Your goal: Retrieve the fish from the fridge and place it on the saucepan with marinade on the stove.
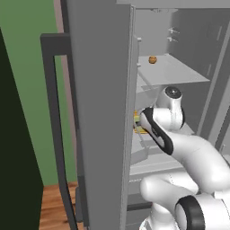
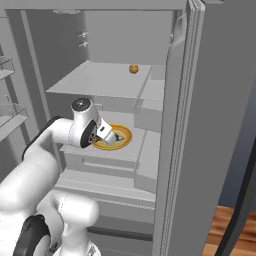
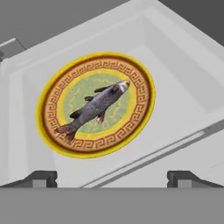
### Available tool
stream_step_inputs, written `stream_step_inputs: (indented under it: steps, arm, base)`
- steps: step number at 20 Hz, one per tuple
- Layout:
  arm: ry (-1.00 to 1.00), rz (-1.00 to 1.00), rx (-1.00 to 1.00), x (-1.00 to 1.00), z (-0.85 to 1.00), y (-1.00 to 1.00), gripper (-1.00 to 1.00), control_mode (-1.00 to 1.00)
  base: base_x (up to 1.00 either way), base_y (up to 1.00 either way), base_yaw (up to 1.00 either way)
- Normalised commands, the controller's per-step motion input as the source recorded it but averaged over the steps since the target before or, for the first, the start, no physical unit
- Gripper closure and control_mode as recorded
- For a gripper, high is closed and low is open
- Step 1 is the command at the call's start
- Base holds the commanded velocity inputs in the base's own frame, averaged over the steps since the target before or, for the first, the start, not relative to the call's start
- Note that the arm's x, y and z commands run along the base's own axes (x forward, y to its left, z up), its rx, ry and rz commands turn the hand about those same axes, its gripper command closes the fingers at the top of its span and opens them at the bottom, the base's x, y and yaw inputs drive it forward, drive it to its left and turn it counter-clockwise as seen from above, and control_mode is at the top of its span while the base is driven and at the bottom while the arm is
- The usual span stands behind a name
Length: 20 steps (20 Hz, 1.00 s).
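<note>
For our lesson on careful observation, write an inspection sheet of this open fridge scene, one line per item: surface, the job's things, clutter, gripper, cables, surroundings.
Surface: white fridge shelf, bare apart from one plate.
Job's things: the fish lies diagonally across the middle of the round plate, untouched; the fridge stands with its doors open.
Clutter: a small orange ball sits on the shelf above.
Gripper: the gripper is open, reaching into the fridge over the plate, fingertips wide apart and clear of the fish.
Cables: nothing seen.
Surroundings: green wall and wooden floor to the left of the fridge; empty door bins on the left door.
</note>
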Motion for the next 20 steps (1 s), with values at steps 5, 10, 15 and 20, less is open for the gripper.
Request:
stream_step_inputs:
  steps: [5,10,15,20]
  arm:
    - [-0.03,0.00,0.00,0.38,-0.14,0.00,-1.00,-1.00]
    - [0.00,0.00,0.00,0.36,-0.18,0.00,-1.00,-1.00]
    - [0.00,0.00,0.00,0.29,-0.20,-0.01,-1.00,-1.00]
    - [0.00,0.00,0.00,0.33,-0.13,-0.02,-1.00,-1.00]
  base:
    - [0.00,0.00,0.00]
    - [0.00,0.00,0.00]
    - [0.00,0.00,0.00]
    - [0.00,0.00,0.00]
